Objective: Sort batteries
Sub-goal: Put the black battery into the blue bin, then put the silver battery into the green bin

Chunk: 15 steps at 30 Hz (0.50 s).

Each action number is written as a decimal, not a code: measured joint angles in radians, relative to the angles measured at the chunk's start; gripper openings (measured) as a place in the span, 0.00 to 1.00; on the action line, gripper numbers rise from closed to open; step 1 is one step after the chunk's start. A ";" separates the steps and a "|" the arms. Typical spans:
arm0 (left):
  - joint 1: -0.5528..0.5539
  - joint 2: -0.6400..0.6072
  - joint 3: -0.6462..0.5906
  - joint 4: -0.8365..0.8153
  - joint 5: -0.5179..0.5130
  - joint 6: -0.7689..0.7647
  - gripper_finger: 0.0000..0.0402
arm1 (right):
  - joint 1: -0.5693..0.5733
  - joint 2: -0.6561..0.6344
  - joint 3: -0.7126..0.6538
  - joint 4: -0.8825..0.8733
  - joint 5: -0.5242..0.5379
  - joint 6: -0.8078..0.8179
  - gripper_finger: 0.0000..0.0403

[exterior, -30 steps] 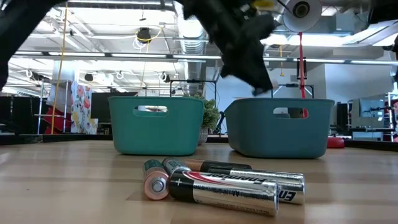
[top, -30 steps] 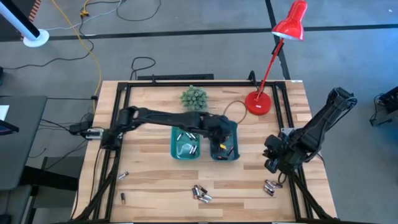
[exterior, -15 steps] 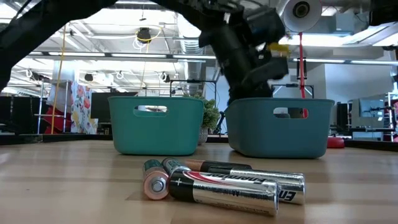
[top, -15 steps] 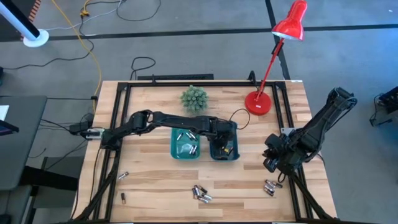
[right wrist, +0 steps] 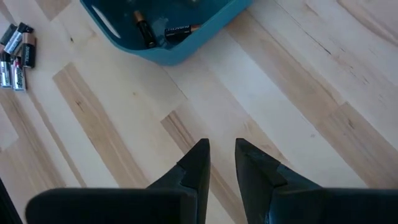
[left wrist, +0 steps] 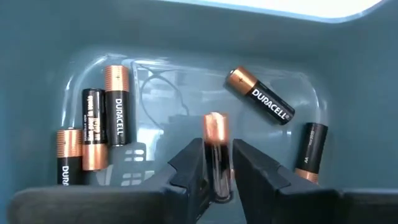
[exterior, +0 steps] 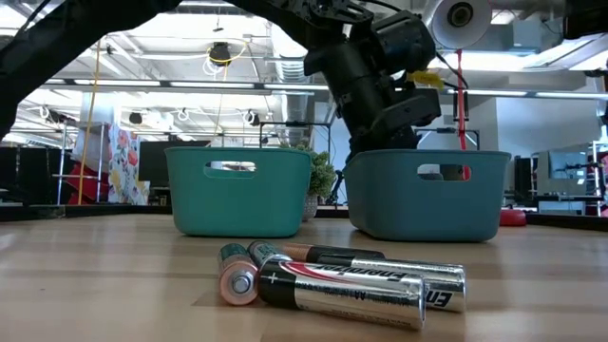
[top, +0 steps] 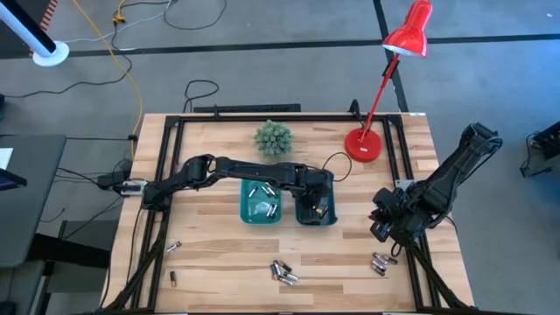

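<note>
Wooden table with a black frame, seen from above; beyond the bins stand a red desk lamp and a small green plant. Two teal bins sit side by side at mid-table: the left bin holds silvery batteries, the right bin holds copper-topped ones. The left arm reaches across the left bin, so its links cover part of that bin's contents, and its gripper, the left gripper, hangs inside the right bin. Compared with a second ago, the arm has dropped from above the rim down into the bin, and the fingers have begun to part. The right arm waits near the table's right edge, its gripper well above bare wood with the fingers a narrow gap apart, holding nothing. The wrist view alone shows what the overhead view cannot: a copper-ended battery standing between the left fingers, which flank it closely though whether they still pinch it cannot be told, and five more cells lying on the bin floor around it. The table-level view shows a loose cluster of batteries in the foreground, in front of the bins; from above, further strays lie at the front right and front left.
</note>
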 joint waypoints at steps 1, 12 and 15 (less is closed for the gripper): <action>0.000 0.000 0.000 0.000 0.000 -0.001 0.23 | 0.000 0.000 0.000 0.000 0.000 0.000 0.23; 0.004 -0.002 0.084 -0.048 -0.039 0.051 0.32 | 0.000 0.000 0.000 0.001 0.000 -0.001 0.23; 0.004 0.000 0.175 -0.136 -0.043 0.051 0.32 | 0.000 0.000 0.000 0.001 0.000 -0.001 0.23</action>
